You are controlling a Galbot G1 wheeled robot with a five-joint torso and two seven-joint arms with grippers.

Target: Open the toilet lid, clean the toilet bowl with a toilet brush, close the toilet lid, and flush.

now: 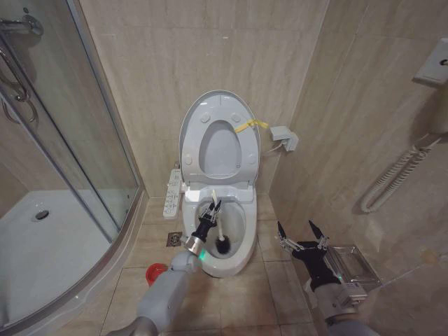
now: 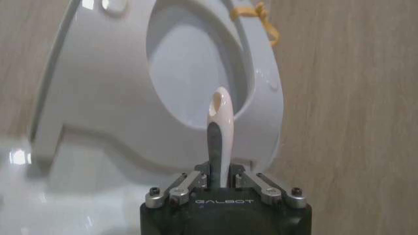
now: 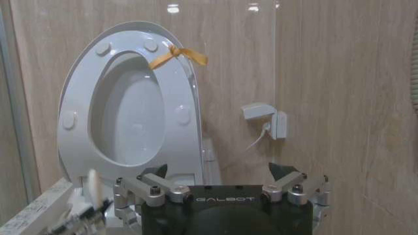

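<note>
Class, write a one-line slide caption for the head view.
Left gripper holds the toilet brush in the toilet bowl, toilet lid raised.

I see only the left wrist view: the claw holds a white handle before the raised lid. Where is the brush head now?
Observer: The toilet brush has its black head down inside the toilet bowl.
Operator: And the right arm?
Observer: The right claw hangs open beside the bowl, over the floor, holding nothing.
Operator: Where is the red holder?
Observer: The red cup stands on the floor beside the left arm.
</note>
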